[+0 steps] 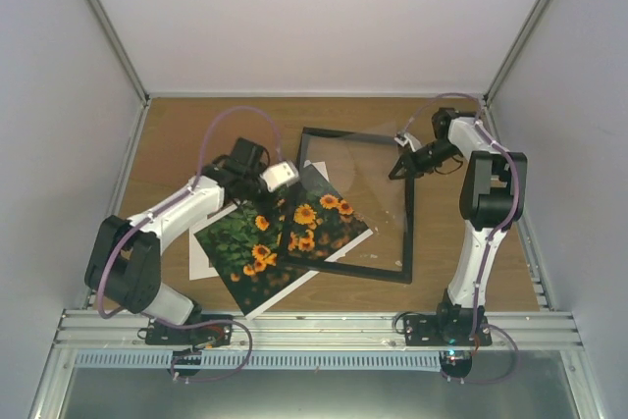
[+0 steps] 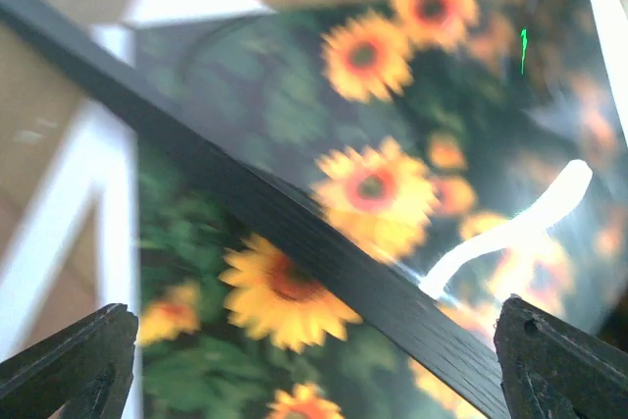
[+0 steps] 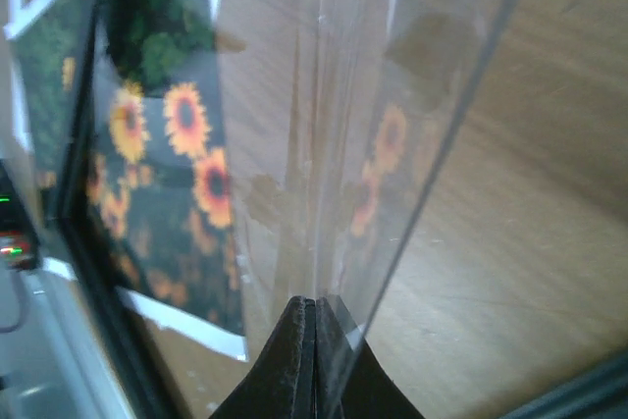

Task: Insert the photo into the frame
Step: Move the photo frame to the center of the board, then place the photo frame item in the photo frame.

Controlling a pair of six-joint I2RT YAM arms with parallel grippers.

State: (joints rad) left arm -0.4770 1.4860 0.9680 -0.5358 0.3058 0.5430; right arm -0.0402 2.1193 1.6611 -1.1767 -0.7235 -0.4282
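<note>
The photo (image 1: 245, 242), orange sunflowers on dark green, lies slanted left of centre, its right part under the left bar of the black frame (image 1: 407, 233). My left gripper (image 1: 285, 182) hovers open over that bar and the photo. In the left wrist view the frame bar (image 2: 294, 233) runs diagonally across the photo (image 2: 373, 56) between the spread fingers (image 2: 88, 360). My right gripper (image 1: 400, 166) is shut on the far right edge of a clear sheet (image 1: 363, 174), tilting it up over the frame. The right wrist view shows the sheet (image 3: 392, 95) pinched in the gripper (image 3: 316, 309), the photo (image 3: 157, 154) beyond.
A white mat (image 1: 199, 264) pokes out from under the photo's left corner. The wooden table (image 1: 177, 134) is enclosed by pale walls on three sides, with a metal rail (image 1: 314, 326) along the near edge.
</note>
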